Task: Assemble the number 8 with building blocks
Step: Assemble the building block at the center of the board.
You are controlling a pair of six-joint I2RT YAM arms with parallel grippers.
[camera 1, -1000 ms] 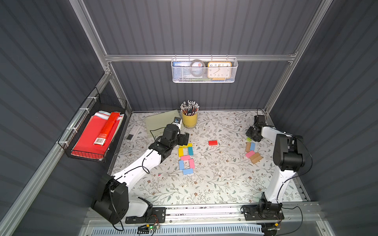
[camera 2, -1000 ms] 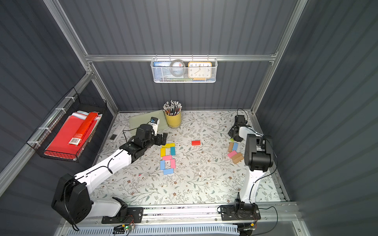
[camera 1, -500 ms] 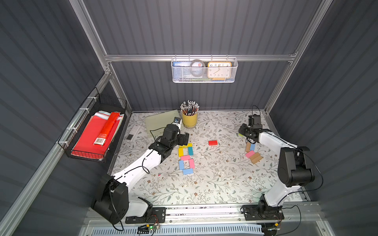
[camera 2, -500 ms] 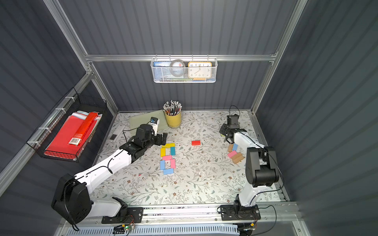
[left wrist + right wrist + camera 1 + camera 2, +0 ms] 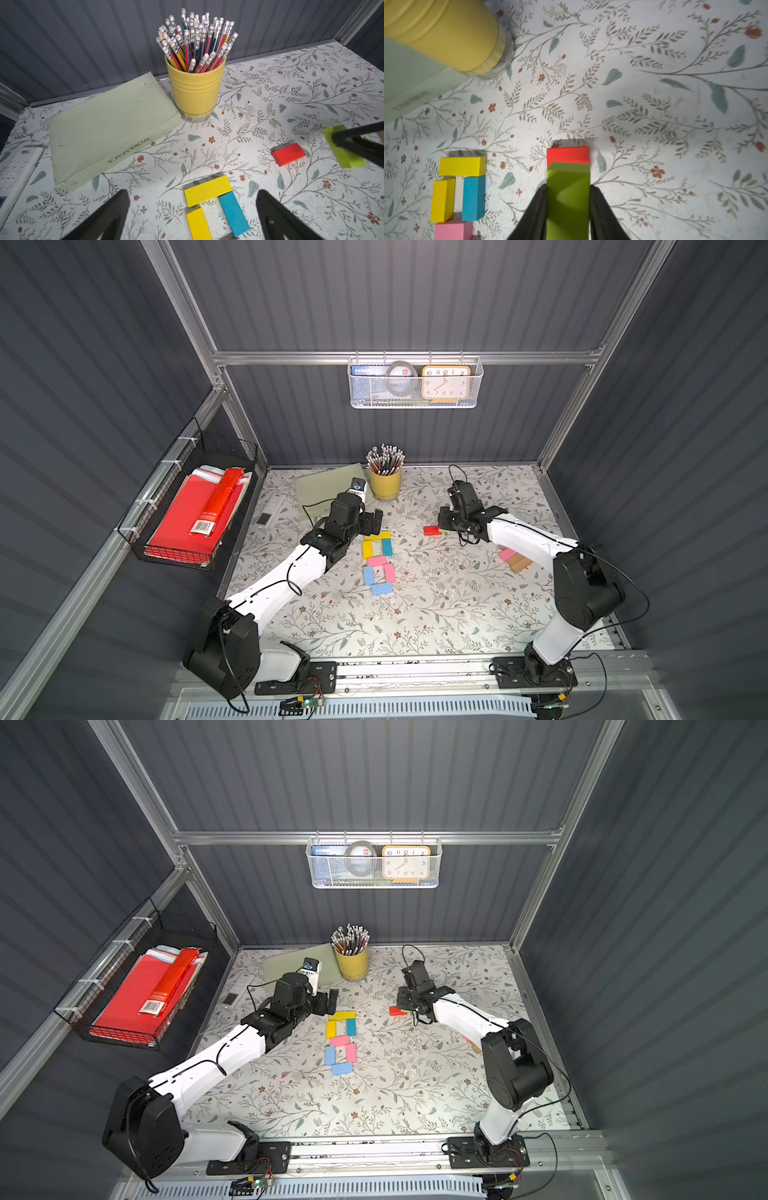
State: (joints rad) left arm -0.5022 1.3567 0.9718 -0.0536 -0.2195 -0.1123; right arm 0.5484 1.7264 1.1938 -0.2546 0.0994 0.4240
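Near the middle of the floral table point(image 5: 436, 614), a touch toward the left edge: the number 8 point(image 5: 377, 561), flat, blocky, seven pieces in all. At the end nearest the far edge, a yellow top block point(image 5: 377, 536) lying crosswise. Under it, a yellow side block point(image 5: 366, 549) on the left and a teal block point(image 5: 387, 547) on the right. Across the waist, a pink middle block point(image 5: 377, 560). Below that, a light blue side block point(image 5: 368, 576) on the left and a pink side block point(image 5: 389, 572) on the right. Closing it off toward the near edge, a light blue bottom block point(image 5: 382, 588). Two stacked square loops, bare table showing inside each.

Left gripper point(image 5: 193, 194): fingers spread wide, holding nothing, poised at the far end of the figure with the yellow top block framed between the tips.

Right gripper point(image 5: 568, 186): fingers drawn in narrow and clamped on the long sides of a lime green block point(image 5: 568, 207). Touching the table or raised off it? Raised off it. Just beside it, between it and the figure, a lone red block point(image 5: 432, 530), flat and apart from the 8.

Over by the right edge, a spare pink block point(image 5: 507, 554) and tan blocks point(image 5: 519, 563), partly hidden behind the right arm. At the far edge, a yellow pencil cup point(image 5: 385, 485) beside a pale green book point(image 5: 108, 128).
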